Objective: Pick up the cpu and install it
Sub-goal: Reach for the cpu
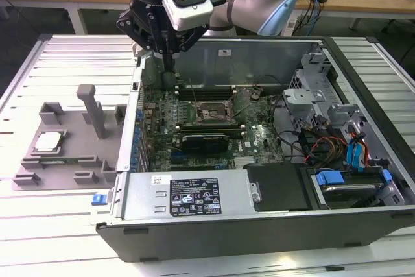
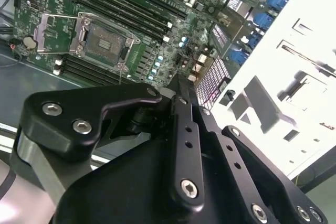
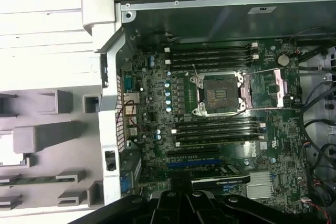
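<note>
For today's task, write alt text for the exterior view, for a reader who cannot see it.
A robot arm's gripper, jaws together and holding nothing, hangs over the green motherboard inside an open computer case. The cpu lies in a grey tray outside the case, on the exterior view's left, apart from the gripper.

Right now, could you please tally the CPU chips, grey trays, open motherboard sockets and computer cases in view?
cpu: 1
grey tray: 1
open motherboard socket: 1
computer case: 1
Total: 4
</note>
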You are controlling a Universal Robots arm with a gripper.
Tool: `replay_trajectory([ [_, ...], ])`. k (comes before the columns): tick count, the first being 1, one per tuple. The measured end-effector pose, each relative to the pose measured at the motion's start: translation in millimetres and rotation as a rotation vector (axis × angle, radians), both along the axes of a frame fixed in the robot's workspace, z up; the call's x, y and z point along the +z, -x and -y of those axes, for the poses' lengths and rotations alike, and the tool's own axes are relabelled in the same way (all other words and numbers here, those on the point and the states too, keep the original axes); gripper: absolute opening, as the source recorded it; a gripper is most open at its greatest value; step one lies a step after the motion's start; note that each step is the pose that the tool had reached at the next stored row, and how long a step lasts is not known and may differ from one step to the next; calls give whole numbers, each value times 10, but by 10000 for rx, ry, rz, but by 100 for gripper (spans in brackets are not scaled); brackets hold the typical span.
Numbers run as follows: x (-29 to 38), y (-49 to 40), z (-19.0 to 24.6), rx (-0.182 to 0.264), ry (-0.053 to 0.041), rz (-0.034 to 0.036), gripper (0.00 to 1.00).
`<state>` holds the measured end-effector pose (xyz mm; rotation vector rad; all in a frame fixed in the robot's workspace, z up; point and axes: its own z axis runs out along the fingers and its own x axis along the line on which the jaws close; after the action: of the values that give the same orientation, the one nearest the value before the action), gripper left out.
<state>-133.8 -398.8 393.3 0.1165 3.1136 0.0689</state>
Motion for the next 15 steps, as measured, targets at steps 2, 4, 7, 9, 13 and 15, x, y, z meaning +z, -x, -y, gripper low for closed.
replay_trajectory([
  [2, 0, 20, 0, -1, 0, 1, 11],
  [4, 0, 39, 0, 0, 0, 2, 11],
  [7, 0, 75, 0, -1, 0, 3, 11],
  [9, 0, 114, 0, -1, 0, 5, 11],
  [13, 0, 163, 0, 0, 0, 9, 11],
  [15, 0, 190, 0, 0, 0, 11, 11],
])
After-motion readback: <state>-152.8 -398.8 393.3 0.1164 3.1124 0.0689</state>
